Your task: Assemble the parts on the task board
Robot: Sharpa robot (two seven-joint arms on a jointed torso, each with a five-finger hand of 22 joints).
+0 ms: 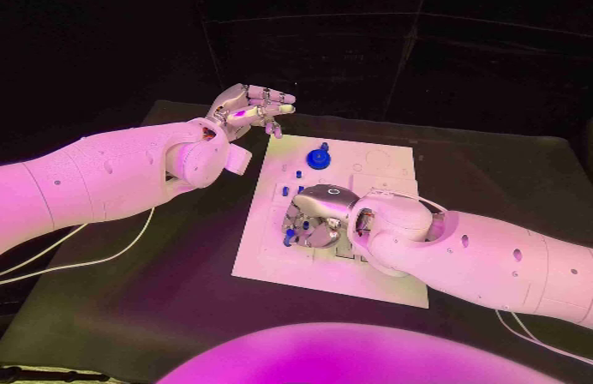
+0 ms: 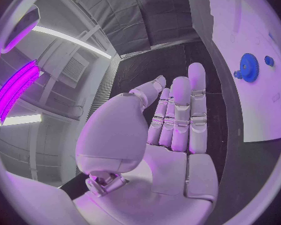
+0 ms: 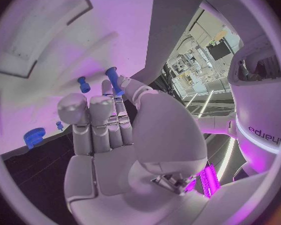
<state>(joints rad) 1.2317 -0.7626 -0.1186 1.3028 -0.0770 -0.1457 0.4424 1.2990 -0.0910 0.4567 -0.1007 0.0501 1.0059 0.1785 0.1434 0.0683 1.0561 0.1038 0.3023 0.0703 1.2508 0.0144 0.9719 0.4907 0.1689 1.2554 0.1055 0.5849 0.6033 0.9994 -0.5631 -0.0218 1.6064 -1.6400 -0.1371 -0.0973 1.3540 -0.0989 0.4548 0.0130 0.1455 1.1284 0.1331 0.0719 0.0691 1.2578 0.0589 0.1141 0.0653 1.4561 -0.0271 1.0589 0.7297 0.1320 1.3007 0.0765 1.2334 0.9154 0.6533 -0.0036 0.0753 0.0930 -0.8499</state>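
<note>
Right hand (image 1: 324, 217), mid-frame over the task board (image 1: 383, 165), pinches a blue peg (image 3: 114, 80) (risk: tilted, it jams); left hand (image 1: 251, 105), upper left, fingers straight, empty.

Looks like a robotics lab or test cell. A black tabletop (image 1: 148, 315) is closed in by dark curtained walls (image 1: 371, 41), and long strip lights (image 2: 72, 40) can be seen on a high ceiling. Shelving or equipment racks (image 3: 200, 60) seem to be glimpsed further back, though it's blurry.
</note>
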